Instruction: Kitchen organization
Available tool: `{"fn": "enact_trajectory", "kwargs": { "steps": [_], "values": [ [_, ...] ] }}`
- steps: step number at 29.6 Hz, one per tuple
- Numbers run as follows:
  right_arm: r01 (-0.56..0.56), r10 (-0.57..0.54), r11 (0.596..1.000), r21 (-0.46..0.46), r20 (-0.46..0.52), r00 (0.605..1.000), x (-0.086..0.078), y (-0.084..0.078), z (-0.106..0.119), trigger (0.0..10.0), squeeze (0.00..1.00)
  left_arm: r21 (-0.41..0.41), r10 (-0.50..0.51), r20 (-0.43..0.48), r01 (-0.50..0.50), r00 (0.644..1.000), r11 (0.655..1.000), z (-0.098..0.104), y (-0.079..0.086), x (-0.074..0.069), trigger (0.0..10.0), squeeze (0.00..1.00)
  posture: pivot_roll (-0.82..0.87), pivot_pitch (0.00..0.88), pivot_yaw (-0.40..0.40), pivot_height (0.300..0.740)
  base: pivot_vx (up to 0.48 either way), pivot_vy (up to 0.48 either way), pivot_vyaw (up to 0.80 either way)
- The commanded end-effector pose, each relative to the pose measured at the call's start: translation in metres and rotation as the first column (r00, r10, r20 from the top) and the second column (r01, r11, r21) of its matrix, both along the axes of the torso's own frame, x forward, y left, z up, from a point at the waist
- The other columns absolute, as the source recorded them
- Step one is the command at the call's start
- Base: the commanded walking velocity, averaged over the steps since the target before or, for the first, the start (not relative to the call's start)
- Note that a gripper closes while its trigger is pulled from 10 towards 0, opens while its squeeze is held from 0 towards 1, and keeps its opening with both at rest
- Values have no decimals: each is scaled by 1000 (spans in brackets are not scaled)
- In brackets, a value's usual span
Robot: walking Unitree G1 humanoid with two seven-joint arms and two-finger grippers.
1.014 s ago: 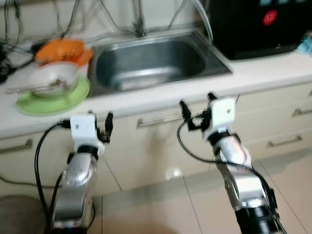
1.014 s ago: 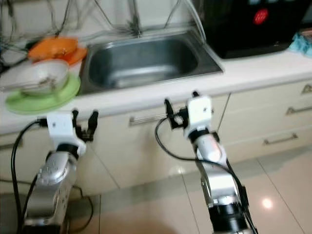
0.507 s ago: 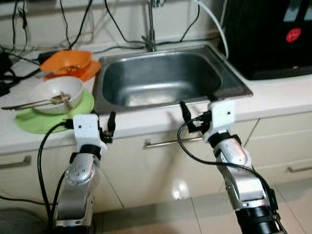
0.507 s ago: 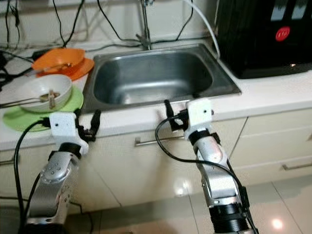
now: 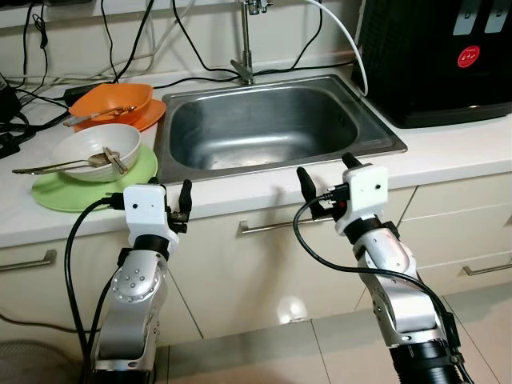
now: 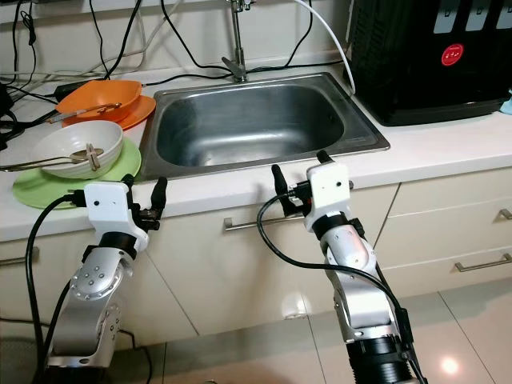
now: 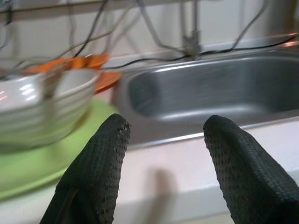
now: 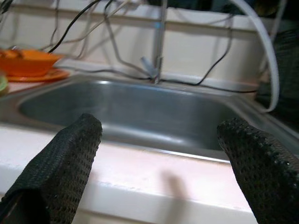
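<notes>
A steel sink (image 5: 264, 112) is set in the white counter (image 5: 448, 148). Left of it a white bowl (image 5: 96, 148) holding utensils (image 5: 48, 168) rests on a green plate (image 5: 80, 194). Behind that an orange bowl (image 5: 112, 98) with a spoon sits on an orange plate (image 5: 148, 118). My left gripper (image 5: 178, 210) hovers open at the counter's front edge, near the green plate (image 7: 28, 172). My right gripper (image 5: 326, 166) is open and empty in front of the sink (image 8: 140, 112).
A black appliance (image 5: 440, 56) stands on the counter at the right. A faucet (image 5: 246, 48), a white hose (image 5: 352, 40) and dark cables (image 5: 24, 88) run along the back wall. Cabinet drawers with a metal handle (image 5: 272, 226) sit below; tiled floor lies underneath.
The camera has shifted and the blur has cleared, so the counter and sink sit lower and closer in view. Both grippers stay open at the counter edge.
</notes>
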State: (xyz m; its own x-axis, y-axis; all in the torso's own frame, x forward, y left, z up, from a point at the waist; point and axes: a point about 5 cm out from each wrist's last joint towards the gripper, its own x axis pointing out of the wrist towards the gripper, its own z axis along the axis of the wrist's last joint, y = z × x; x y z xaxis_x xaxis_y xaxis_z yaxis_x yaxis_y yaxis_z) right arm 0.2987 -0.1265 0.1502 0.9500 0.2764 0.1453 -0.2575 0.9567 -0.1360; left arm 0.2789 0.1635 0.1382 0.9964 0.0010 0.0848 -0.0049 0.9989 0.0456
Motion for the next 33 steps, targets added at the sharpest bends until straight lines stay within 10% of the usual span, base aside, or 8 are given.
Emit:
{"fn": "enact_trajectory", "kwargs": {
  "steps": [1,33],
  "values": [
    [-19,19,1000,0,29,999,0,5,6,10000,0,6,8,-6,-8,1000,1000,0,2,0,10000,0,-65,0,98,740,0,0,544],
    [-27,27,1000,-1,21,999,-2,8,3,10000,0,-21,21,-14,-22,1000,1000,-3,5,-2,10000,0,-56,0,104,740,0,-206,27]
  ]
}}
